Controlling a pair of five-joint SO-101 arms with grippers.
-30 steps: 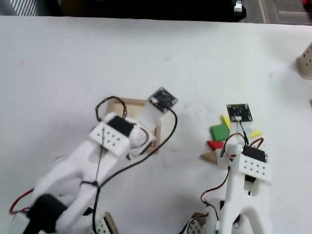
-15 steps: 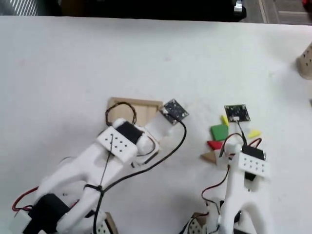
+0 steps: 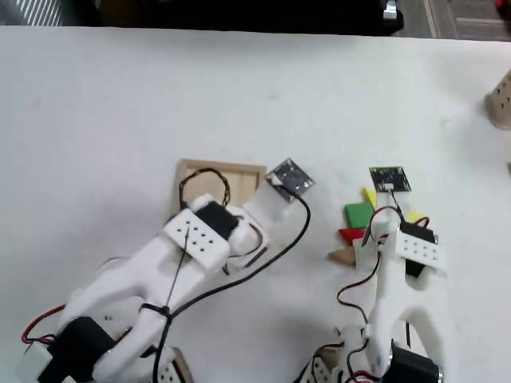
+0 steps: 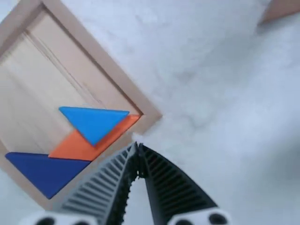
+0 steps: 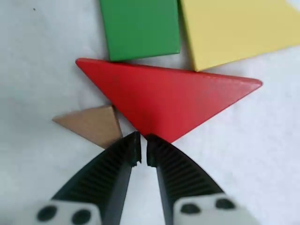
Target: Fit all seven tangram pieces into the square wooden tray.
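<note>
The square wooden tray (image 4: 101, 65) holds a light blue triangle (image 4: 93, 122) lying partly over an orange piece (image 4: 75, 147), with a dark blue triangle (image 4: 42, 171) beside them. My left gripper (image 4: 138, 149) is shut and empty, its tip just outside the tray's corner over bare table. My right gripper (image 5: 143, 143) is shut with nothing in it, its tip at the point of the red triangle (image 5: 168, 101), beside a small tan triangle (image 5: 93, 124). A green square (image 5: 140, 28) and a yellow piece (image 5: 234, 28) lie just beyond. In the high view the tray (image 3: 219, 168) lies partly under the left arm (image 3: 200, 231).
The loose pieces cluster right of the tray in the high view: green (image 3: 359, 215), red (image 3: 350, 235), tan (image 3: 343, 255), and yellow (image 3: 417, 217) by the right arm (image 3: 415, 251). A pegged wooden object (image 3: 501, 100) stands at the far right edge. White table spreads beyond.
The left arm has swung to the right, its wrist now past the tray's right side. The right arm shifted slightly forward over the loose pieces.
</note>
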